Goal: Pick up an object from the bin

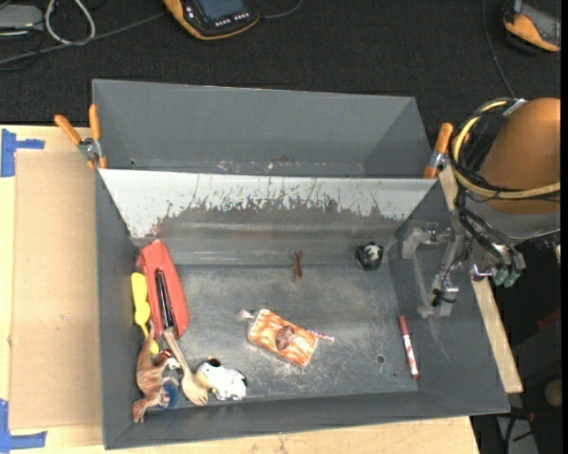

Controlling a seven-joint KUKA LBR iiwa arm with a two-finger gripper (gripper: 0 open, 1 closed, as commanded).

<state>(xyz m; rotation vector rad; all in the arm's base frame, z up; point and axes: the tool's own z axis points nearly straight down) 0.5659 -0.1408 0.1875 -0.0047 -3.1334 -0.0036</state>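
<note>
I'd call this the approach: the end effector (437, 287), whose opening I cannot tell, hangs at middle right near a red-and-white pen (408, 345) and must next line up and descend.

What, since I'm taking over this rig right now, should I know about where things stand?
Gripper: by the right wall of the bin, with no thing seen in it.
Nearest: the red-and-white pen and a small dark round thing.
Elsewhere: the orange packet mid-floor; a heap by the left wall, with a red case and toy animals.
Done: nothing picked.
Left: grasp one thing and lift it.
</note>
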